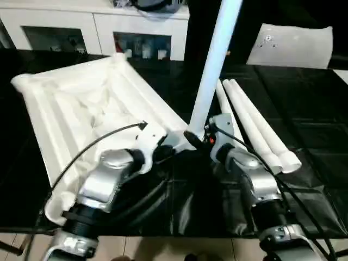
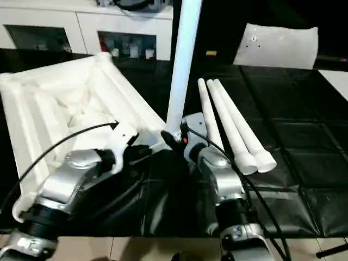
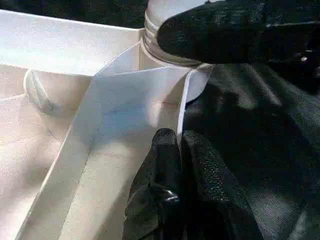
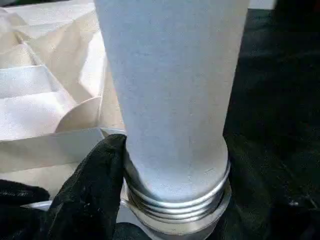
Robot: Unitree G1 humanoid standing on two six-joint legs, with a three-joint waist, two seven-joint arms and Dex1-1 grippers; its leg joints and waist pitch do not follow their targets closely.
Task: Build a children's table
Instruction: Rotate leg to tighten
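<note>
Over the black-covered work surface (image 1: pixel 304 109), my right gripper (image 1: pixel 197 137) stands part open around the foot of an upright table leg (image 1: pixel 213 65), one black finger (image 4: pixel 95 185) against the leg's threaded end where it sits in the corner socket (image 3: pixel 170 52) of the tabletop (image 1: pixel 81 109); my left gripper (image 3: pixel 179 150) is closed, its two fingertips pressed together on the thin rim wall of the tabletop just beside that same socket. The white tabletop lies underside up on my left, its ribs showing, its near edge running close to the front edge of the surface, its far corner close to the white cabinet (image 1: pixel 98 22) behind; the socket corner points toward the middle of the surface, where both my forearms crowd in. Three more legs (image 1: pixel 255 125) lie side by side just to the right of the upright leg, their ends toward me; beyond them the black covering stretches open to the right edge; a white pillow-like block (image 1: pixel 291 46) stands well apart at the far right. No writing or label can be read.
</note>
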